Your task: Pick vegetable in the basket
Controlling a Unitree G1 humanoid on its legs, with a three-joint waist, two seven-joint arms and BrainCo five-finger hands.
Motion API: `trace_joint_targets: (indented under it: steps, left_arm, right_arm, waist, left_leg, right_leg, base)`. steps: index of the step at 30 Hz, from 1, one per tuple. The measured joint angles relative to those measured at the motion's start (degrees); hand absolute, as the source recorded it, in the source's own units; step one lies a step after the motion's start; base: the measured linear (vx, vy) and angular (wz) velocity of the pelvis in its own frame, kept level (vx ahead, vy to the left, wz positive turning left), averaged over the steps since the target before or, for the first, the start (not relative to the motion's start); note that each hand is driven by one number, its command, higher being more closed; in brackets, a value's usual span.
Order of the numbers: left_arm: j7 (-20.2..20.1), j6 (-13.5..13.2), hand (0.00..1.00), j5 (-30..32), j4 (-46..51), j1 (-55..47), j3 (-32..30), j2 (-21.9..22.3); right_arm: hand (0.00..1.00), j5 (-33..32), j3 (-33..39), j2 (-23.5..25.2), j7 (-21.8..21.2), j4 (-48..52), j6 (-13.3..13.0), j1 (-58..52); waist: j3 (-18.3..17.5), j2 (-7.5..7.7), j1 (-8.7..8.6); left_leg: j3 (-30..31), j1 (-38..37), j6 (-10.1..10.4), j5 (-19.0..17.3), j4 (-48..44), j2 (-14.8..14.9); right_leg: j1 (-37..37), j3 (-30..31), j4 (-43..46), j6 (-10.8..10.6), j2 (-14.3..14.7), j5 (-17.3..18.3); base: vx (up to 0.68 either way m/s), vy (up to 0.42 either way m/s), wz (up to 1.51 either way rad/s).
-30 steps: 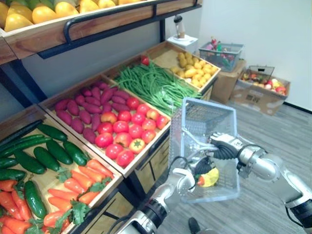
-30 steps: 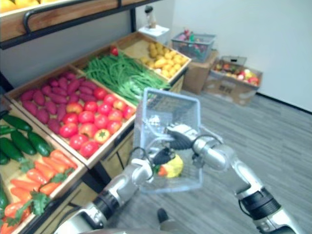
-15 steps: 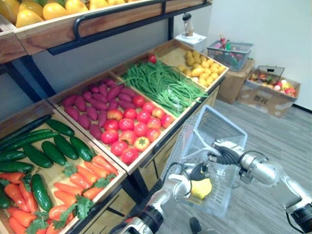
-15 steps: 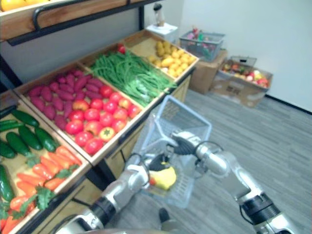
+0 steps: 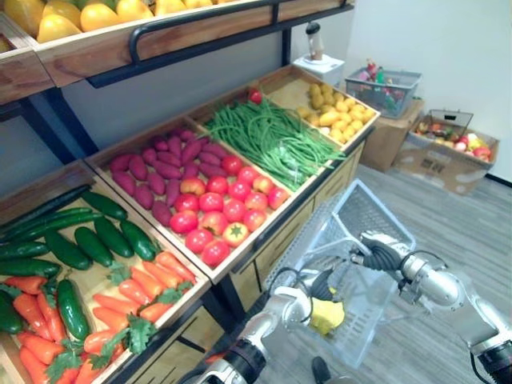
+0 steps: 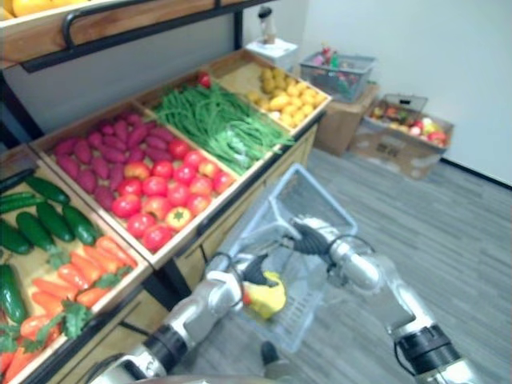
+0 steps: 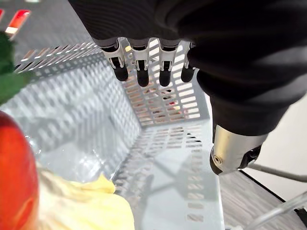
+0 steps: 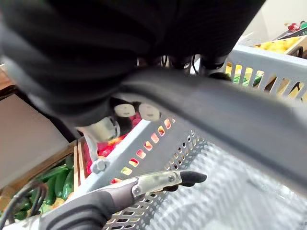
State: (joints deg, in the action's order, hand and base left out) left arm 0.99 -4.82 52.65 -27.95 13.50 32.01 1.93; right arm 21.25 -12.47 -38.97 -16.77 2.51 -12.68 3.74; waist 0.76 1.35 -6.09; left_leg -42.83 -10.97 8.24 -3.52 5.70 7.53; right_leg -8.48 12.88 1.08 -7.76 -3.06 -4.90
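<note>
Lower centre, the yellow vegetable [image 5: 326,314] lies in the tilted basket [image 5: 370,214] under the straight-fingered left hand [image 5: 298,299]. The right hand [image 5: 376,254] clamps the handle [image 8: 230,110] (a steeper tilt could likely spill it).

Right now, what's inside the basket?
A yellow vegetable and a red one lie in the basket, beside the left hand. The basket bottom beneath that hand is visible.

white wall [image 5: 432,32], grey floor [image 5: 468,210], wooden stand [image 5: 80,58]
</note>
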Motion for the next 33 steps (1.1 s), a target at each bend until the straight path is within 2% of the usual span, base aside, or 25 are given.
trace_joint_targets:
  steps: [4, 7, 10, 11, 13, 16, 21, 26, 30, 33]
  left_arm:
    - [-1.1, -0.4, 0.00, -0.1, 7.6, -0.1, 3.5, -1.6]
    - [-1.5, -1.5, 0.00, -0.4, 11.1, -0.3, 5.1, -2.5]
    - [-1.4, -2.7, 0.00, -0.8, 19.3, -0.4, 6.5, -5.1]
    - [-1.3, -3.7, 0.00, -2.0, 22.3, -0.4, 6.5, -5.8]
    - [-1.1, -4.8, 0.00, -3.3, 26.3, -0.6, 6.7, -7.1]
    - [-1.0, -6.7, 0.00, -7.1, 30.6, -2.1, 8.1, -9.0]
    - [-1.0, -9.0, 0.00, -12.2, 36.1, -5.5, 10.5, -12.4]
    - [0.2, -11.0, 0.00, -18.2, 42.1, -7.4, 10.3, -14.8]
    - [1.3, -11.5, 0.00, -23.7, 46.5, -11.7, 4.9, -15.7]
    - [3.6, -11.4, 0.00, -27.4, 49.4, -16.4, -4.6, -15.7]
  right_arm:
    - [1.00, 0.1, 2.0, 3.0, 0.4, -3.8, 0.5, -0.4]
    - [1.00, 1.1, 4.7, 5.2, 1.4, -7.2, 1.1, -1.2]
    - [1.00, 1.3, 8.1, 8.3, 1.7, -12.5, 2.6, -2.0]
    - [1.00, 1.2, 9.8, 9.8, 2.6, -14.9, 3.0, -2.6]
    - [1.00, 1.2, 11.0, 11.5, 3.4, -18.3, 4.4, -3.2]
    - [1.00, 1.3, 13.1, 14.2, 4.8, -23.9, 5.1, -4.0]
    - [1.00, 1.3, 18.7, 17.7, 8.7, -32.1, 7.0, -3.9]
    - [1.00, 1.2, 24.1, 19.9, 13.1, -41.2, 7.2, -3.8]
    - [1.00, 1.2, 27.2, 21.0, 15.7, -51.2, 7.3, -3.9]
    - [1.00, 1.2, 30.4, 21.5, 19.0, -59.0, 7.4, -3.8]
  waist:
    - [-0.1, 0.39, 0.47]
    - [-0.1, 0.49, 1.63]
    - [-0.2, 0.76, 2.47]
    - [-0.5, 0.99, 3.31]
    - [-0.7, 1.29, 3.67]
    - [-0.8, 1.38, 4.59]
    - [-1.0, 1.35, 4.79]
    - [-1.3, 1.46, 4.92]
    - [-2.9, 1.52, 4.78]
    - [-3.1, 1.56, 4.90]
  left_leg:
    - [3.0, 1.6, -0.6, 0.6, 0.0, -0.1]
    - [5.6, 2.1, -0.9, 1.0, 0.0, 0.0]
    - [9.0, 3.4, -1.5, 1.5, 0.0, -0.1]
    - [9.7, 4.0, -1.6, 1.6, 0.0, -0.1]
    - [11.8, 4.9, -1.6, 1.9, 0.1, -0.1]
    - [14.0, 6.0, -1.8, 2.5, 0.1, -0.2]
    - [18.5, 7.9, -2.2, 3.7, 0.1, -0.1]
    - [21.9, 9.1, -2.5, 4.9, 0.2, -0.2]
    - [25.0, 11.0, -2.4, 6.1, 0.2, -0.2]
    - [27.7, 12.1, -2.5, 7.2, 0.2, -0.2]
  right_leg:
    - [0.2, -3.1, -0.1, 0.0, -1.2, 0.0]
    - [0.9, -5.7, -0.1, 0.0, -1.9, 0.0]
    - [1.8, -9.2, -0.1, 0.2, -3.0, 0.2]
    - [1.8, -10.1, -0.2, 0.2, -3.3, 0.2]
    - [2.0, -11.8, -0.2, 0.3, -3.7, 0.3]
    - [2.1, -14.1, -0.3, 0.5, -4.2, 0.4]
    - [3.1, -18.0, -1.1, 0.5, -4.8, 0.4]
    - [3.8, -20.8, -1.6, 0.7, -5.2, 0.5]
    - [3.8, -23.0, -2.4, 1.1, -5.1, 1.0]
    - [4.4, -25.3, -2.5, 1.0, -5.1, 1.7]
  base:
    - [-0.02, -0.025, 0.40]
    - [-0.02, -0.019, 0.47]
    - [-0.04, -0.005, 0.56]
    - [-0.03, -0.006, 0.38]
    - [-0.03, -0.007, 0.45]
    - [-0.02, -0.016, 0.39]
    - [-0.02, -0.021, 0.43]
    - [-0.03, -0.011, 0.33]
    - [-0.03, -0.028, 0.33]
    - [-0.04, -0.022, 0.40]
